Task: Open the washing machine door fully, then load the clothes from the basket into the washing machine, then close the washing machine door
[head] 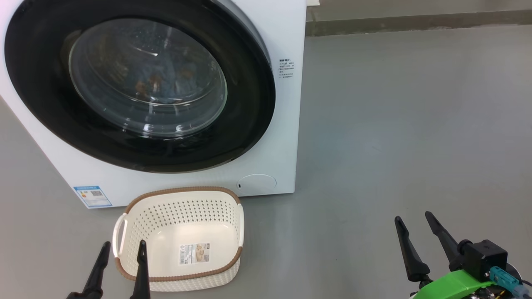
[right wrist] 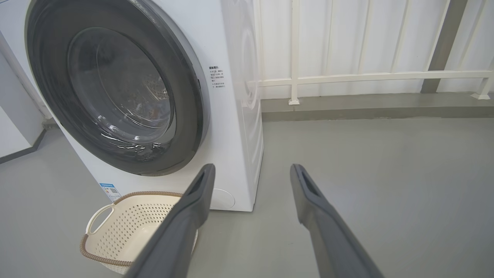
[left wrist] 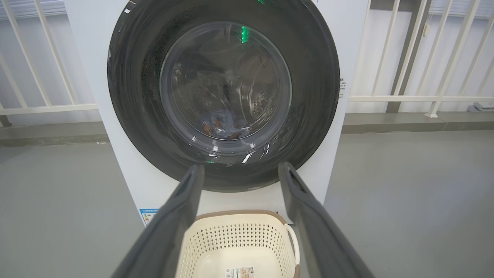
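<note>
The white washing machine (head: 286, 124) stands at the upper left of the head view, its round black-rimmed door (head: 45, 104) shut against the front. Through the glass I see light-blue clothes (head: 160, 81) with orange-brown prints lying in the drum, also in the left wrist view (left wrist: 222, 123). The cream basket (head: 178, 207) sits on the floor before the machine, with just a label sticker inside. My left gripper (head: 124, 248) hangs open above the basket's left handle. My right gripper (head: 413, 220) is open over bare floor to the right, holding nothing.
Grey floor (head: 395, 124) spreads wide to the right of the machine. A white railing (right wrist: 347, 75) on a low kerb runs behind. A blue energy label (head: 92, 196) and a round low cover (head: 256, 183) mark the machine's lower front.
</note>
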Tool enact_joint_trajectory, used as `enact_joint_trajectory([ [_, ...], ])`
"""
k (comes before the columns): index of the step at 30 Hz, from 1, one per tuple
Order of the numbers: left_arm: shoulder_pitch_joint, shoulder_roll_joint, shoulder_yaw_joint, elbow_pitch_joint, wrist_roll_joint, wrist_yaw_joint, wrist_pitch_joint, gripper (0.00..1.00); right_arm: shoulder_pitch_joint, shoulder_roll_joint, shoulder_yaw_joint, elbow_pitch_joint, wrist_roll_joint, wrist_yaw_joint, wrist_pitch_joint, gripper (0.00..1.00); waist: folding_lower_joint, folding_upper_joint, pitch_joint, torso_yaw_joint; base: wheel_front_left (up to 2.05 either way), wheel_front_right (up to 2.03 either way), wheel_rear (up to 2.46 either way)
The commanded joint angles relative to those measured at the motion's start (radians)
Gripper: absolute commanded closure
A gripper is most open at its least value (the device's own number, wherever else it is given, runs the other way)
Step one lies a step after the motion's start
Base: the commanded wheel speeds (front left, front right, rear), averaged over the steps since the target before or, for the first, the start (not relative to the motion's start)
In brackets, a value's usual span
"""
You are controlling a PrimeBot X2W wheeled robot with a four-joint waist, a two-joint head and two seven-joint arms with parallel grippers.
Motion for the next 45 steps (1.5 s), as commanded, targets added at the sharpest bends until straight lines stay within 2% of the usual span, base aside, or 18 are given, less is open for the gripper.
enact_joint_trajectory([
  [1, -0.014, 0.019, 0.028, -0.029, -0.005, 0.007, 0.001, 0.0, -0.007, -0.002, 0.022, -0.037, -0.005, -0.006, 0.001, 0.0, 0.0, 0.0, -0.003, 0.001, 0.0, 0.0, 0.0],
  [39, -0.026, 0.04, 0.005, -0.015, -0.019, 0.032, -0.004, 0.0, 0.014, -0.002, 0.027, -0.06, 0.018, -0.006, 0.025, 0.0, 0.0, 0.0, -0.01, 0.018, 0.0, 0.0, 0.0],
  [40, 0.0, 0.024, -0.026, 0.005, -0.01, 0.022, 0.0, 1.0, 0.027, 0.002, 0.0, -0.034, 0.01, 0.0, 0.021, 1.0, 0.0, 0.0, -0.01, 0.018, 0.0, 0.0, 0.0],
  [45, 0.014, 0.006, -0.03, 0.055, -0.021, 0.02, 0.004, 1.0, 0.032, 0.006, 0.0, 0.025, 0.022, 0.0, 0.022, 1.0, 0.0, 0.0, -0.009, 0.018, 0.0, 0.0, 0.0],
])
